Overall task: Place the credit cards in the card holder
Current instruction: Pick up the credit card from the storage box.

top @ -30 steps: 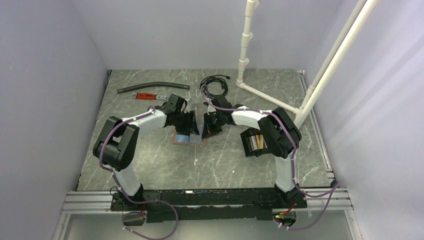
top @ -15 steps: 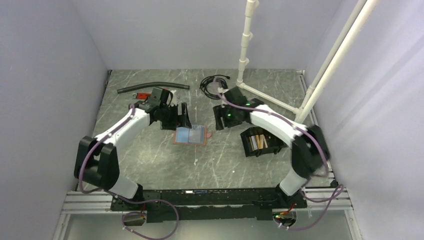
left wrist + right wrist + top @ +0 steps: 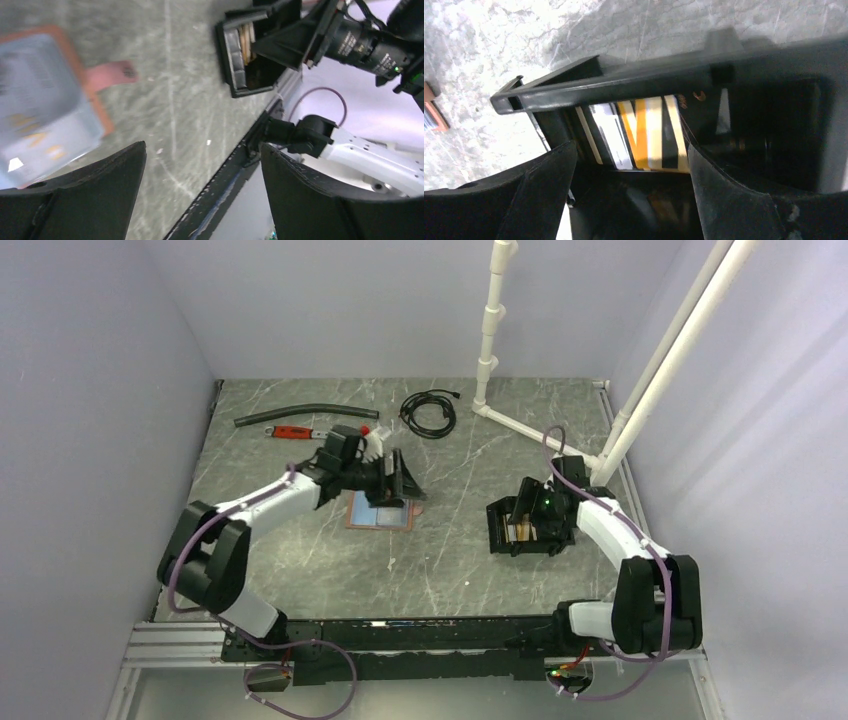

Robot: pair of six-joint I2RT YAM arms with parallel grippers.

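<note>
The black card holder (image 3: 497, 531) lies at the right of the table and shows far off in the left wrist view (image 3: 239, 75). Inside it stand gold, white and striped credit cards (image 3: 644, 132) against its wall (image 3: 599, 82). My right gripper (image 3: 524, 523) hovers open just over the holder, its fingers either side of those cards (image 3: 631, 150), gripping nothing. A bluish credit card (image 3: 378, 508) lies flat on the open brown wallet (image 3: 352, 523), blurred in the left wrist view (image 3: 40, 100). My left gripper (image 3: 403, 480) is open and empty above the wallet's right edge (image 3: 202, 150).
At the back lie a black hose (image 3: 305, 415), a red tool (image 3: 290, 431) and a coiled black cable (image 3: 428, 412). A white pipe frame (image 3: 540, 436) rises at the back right. The aluminium rail (image 3: 400, 638) runs along the near edge.
Both grippers left the wallet and opened. The right arm swung right to the card holder. The left arm pulled back, then came over the wallet's right side. The bluish card now lies flat.
</note>
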